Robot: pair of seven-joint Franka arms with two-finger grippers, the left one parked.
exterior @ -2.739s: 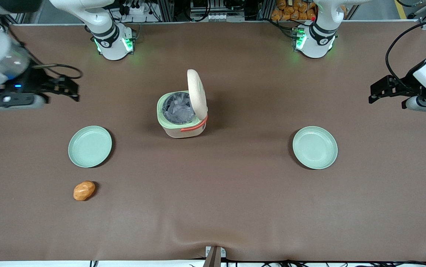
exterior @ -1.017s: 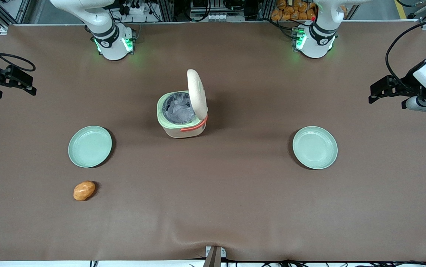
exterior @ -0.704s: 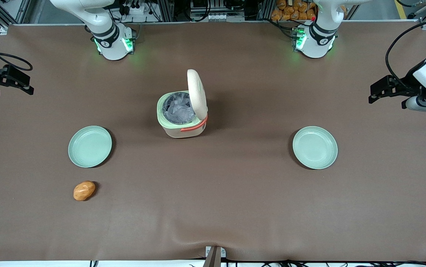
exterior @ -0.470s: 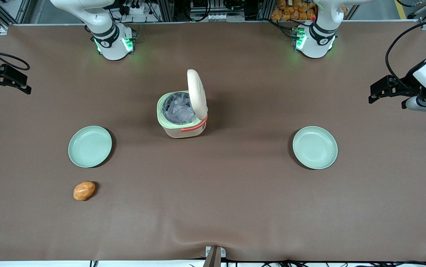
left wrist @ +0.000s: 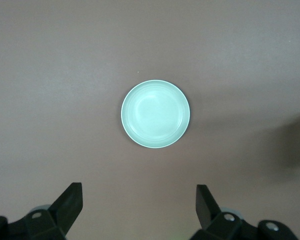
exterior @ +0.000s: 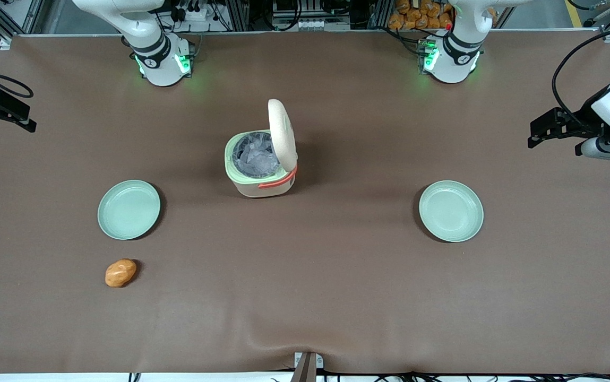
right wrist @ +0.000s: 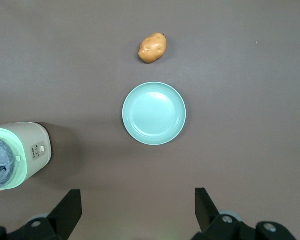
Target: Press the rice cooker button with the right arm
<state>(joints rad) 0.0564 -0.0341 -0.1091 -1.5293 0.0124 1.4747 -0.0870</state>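
The rice cooker [exterior: 260,170] stands mid-table with its cream lid [exterior: 282,132] tipped up and a crinkled clear liner in the pot. The cooker's pale green rim and cream side [right wrist: 20,152] show in the right wrist view. The button is hidden: I cannot pick it out on the raised lid. My right arm's gripper [exterior: 6,129] hovers at the working arm's end of the table, well away from the cooker. It is open [right wrist: 137,200], with nothing between the fingers.
A pale green plate [exterior: 128,209] [right wrist: 154,113] lies between the gripper and the cooker, nearer the front camera. An orange potato [exterior: 120,272] [right wrist: 152,48] lies nearer still. A second green plate [exterior: 450,210] [left wrist: 155,113] sits toward the parked arm's end.
The right gripper has drawn back from over the table to the working arm's end and risen slightly. The cooker, with its lid up, the plates and the potato have not moved.
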